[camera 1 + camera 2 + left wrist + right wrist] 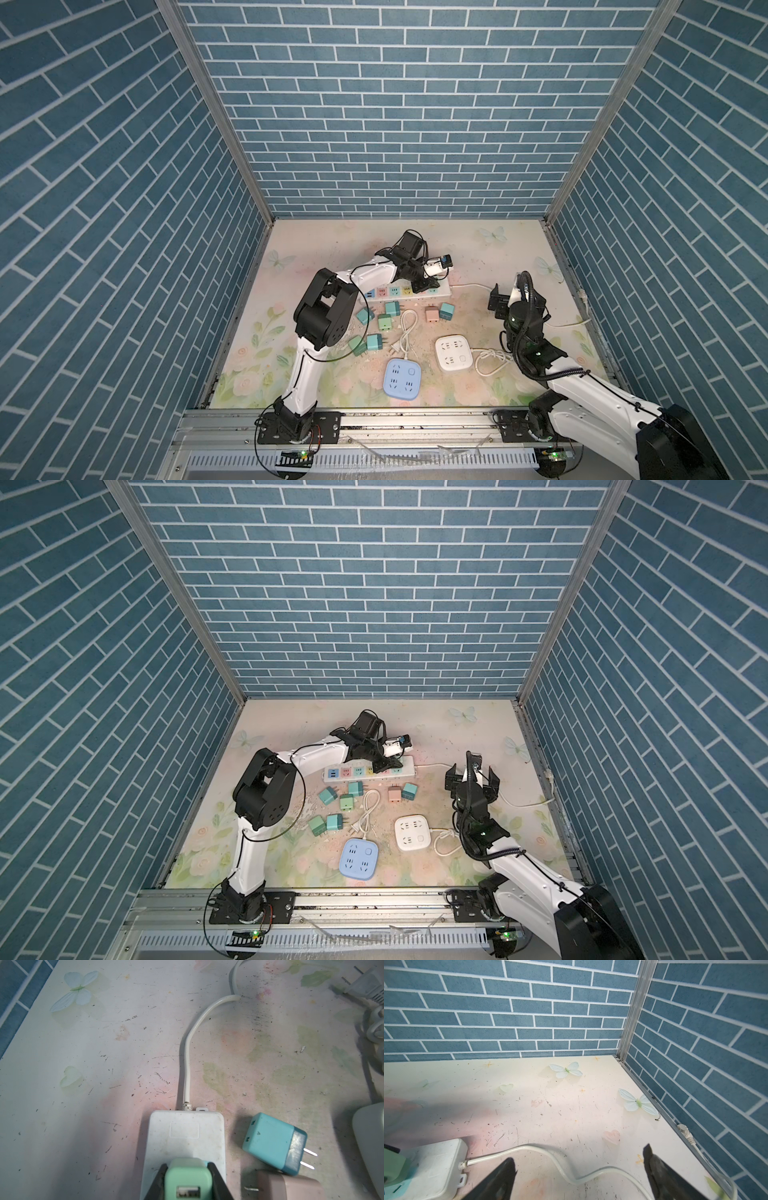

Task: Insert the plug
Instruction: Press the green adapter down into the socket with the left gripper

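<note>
My left gripper [187, 1164] is shut on a mint-green plug [188, 1178] whose USB port faces the wrist camera. The plug stands over the cable end of the white power strip [187, 1132]; its prongs are hidden, so I cannot tell whether they sit in a socket. In both top views the left gripper [424, 284] [388, 764] is down on the right part of the strip [444, 289] [409, 766]. My right gripper [579, 1153] [472, 777] hangs open to the right of the strip, above its white cable [550, 1155], holding nothing.
A teal plug [272, 1142] and a pink plug [291, 1186] lie beside the strip, and several more are scattered in front of it [365, 316]. A blue square socket block [402, 378], a white one [455, 353] and a loose white cord [405, 332] lie nearer the front.
</note>
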Controlling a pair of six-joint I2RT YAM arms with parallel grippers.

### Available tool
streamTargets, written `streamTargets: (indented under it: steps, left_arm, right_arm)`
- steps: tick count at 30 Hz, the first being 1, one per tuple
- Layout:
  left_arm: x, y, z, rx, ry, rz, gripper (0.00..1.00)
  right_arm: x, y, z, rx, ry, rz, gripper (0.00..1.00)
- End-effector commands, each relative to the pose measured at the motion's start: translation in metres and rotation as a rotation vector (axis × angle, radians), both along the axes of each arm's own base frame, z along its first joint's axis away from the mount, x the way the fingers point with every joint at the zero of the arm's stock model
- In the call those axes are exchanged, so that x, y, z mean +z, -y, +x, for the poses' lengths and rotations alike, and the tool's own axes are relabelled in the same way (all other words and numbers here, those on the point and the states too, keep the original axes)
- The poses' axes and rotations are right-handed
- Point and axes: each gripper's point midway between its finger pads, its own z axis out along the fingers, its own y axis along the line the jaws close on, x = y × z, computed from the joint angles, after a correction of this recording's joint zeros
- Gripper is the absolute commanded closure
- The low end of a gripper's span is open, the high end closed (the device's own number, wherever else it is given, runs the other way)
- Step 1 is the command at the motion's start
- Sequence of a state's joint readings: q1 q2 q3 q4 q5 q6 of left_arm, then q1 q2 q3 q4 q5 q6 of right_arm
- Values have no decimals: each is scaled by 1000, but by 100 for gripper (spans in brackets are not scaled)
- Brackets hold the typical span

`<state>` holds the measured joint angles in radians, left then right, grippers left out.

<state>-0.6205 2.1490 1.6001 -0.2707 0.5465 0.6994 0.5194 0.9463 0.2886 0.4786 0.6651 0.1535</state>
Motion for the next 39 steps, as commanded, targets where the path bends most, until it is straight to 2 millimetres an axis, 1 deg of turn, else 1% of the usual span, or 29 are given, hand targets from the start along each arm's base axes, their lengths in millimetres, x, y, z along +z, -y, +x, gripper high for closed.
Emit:
streamTargets:
  steps: [1, 7, 16, 19, 23, 34, 39]
  left_arm:
    - [-7, 3, -3, -14, -31, -2, 100]
    - [-11, 3, -4, -8, -39, 7, 100]
    - [-24, -5, -14, 8, -73, 43, 100]
    - [-29, -8, -12, 33, -83, 64, 100]
    - [-39, -14, -9, 69, -146, 118, 100]
    - [-40, -20, -24, 68, -212, 131, 100]
    - [-34, -19, -28, 58, -199, 101, 100]
  right_arm:
    - [1, 1, 1, -9, 11, 28, 2]
    - [1, 1, 0, -9, 11, 28, 2]
    - [0, 1, 0, -8, 11, 30, 2]
    - [1, 1, 0, -6, 13, 31, 2]
    - [2, 1, -1, -6, 16, 34, 2]
    - [2, 2, -3, -6, 23, 40, 2]
    - [2, 3, -4, -6, 28, 44, 2]
